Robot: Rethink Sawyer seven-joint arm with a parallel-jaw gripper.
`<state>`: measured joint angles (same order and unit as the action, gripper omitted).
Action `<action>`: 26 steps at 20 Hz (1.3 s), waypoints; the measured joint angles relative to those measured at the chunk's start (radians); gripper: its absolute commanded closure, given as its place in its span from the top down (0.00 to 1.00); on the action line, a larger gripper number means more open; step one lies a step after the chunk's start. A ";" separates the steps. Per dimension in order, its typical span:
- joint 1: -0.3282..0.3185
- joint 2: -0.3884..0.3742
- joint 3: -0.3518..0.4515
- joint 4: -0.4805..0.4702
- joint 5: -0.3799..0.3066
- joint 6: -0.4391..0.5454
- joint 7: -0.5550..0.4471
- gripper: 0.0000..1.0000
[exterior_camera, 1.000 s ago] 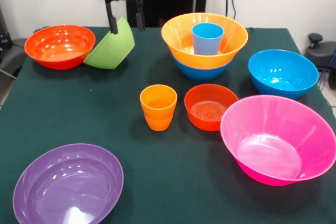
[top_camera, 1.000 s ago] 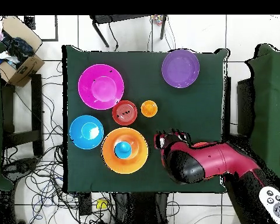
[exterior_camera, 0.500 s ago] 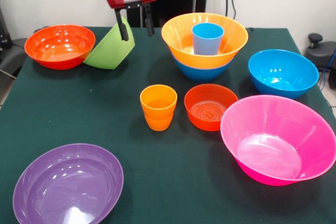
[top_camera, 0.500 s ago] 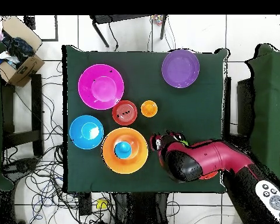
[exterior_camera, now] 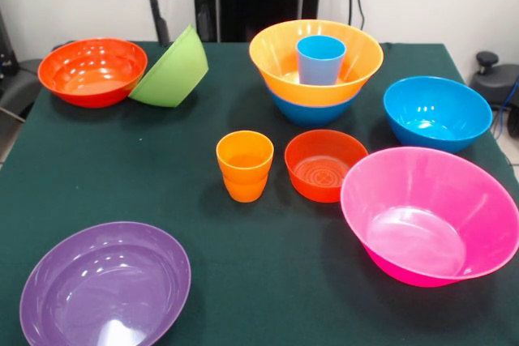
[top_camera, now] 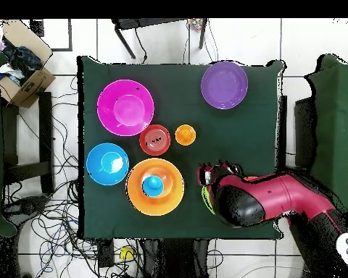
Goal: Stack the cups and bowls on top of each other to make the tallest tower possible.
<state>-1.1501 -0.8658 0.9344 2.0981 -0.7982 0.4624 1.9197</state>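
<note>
Bowls: I am seeing the lime green bowl (exterior_camera: pixel 171 70) leaning tilted against the red-orange bowl (exterior_camera: pixel 92 70) at the table (exterior_camera: pixel 268 281) edge. My end effector (exterior_camera: pixel 182 23) is hanging above it, fingers parted, holding nothing.

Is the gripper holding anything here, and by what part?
Nothing is held. The gripper hangs open above the green bowl, which leans on the red-orange bowl.
</note>
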 measured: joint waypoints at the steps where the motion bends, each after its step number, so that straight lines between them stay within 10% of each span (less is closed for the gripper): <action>1: -0.008 -0.002 0.006 0.000 0.000 0.010 0.000 1.00; 26: -0.138 0.142 0.025 0.000 -0.025 0.006 0.000 1.00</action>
<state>-1.2879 -0.7234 0.9593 2.0977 -0.8228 0.4680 1.9197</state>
